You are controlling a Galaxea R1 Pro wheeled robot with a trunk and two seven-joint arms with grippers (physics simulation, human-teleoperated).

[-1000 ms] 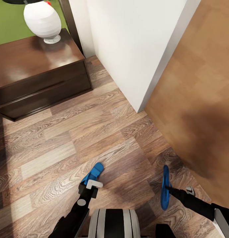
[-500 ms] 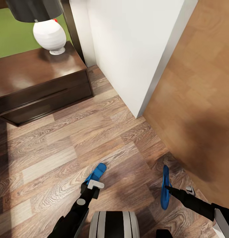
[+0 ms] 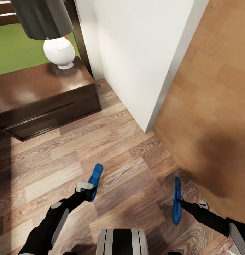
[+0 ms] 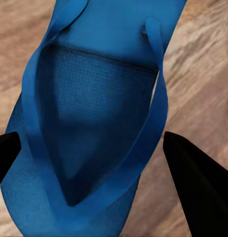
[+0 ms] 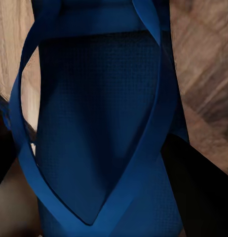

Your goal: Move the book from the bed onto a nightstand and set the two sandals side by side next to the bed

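Two bright blue sandals, one at seven o'clock [image 3: 95, 179] and one at five o'clock [image 3: 176, 203], show a fine woven texture on their soles in the wrist views. The floor [image 3: 111, 156] is brown wood plank with pale and dark grain streaks. The nightstand [image 3: 44, 101] at ten o'clock is glossy dark brown, bearing a lamp [image 3: 58, 51] with a white base and black shade. The wall [image 3: 136, 53] is white; the door [image 3: 214, 106] at three o'clock is orange-tan wood. Both arms are black.
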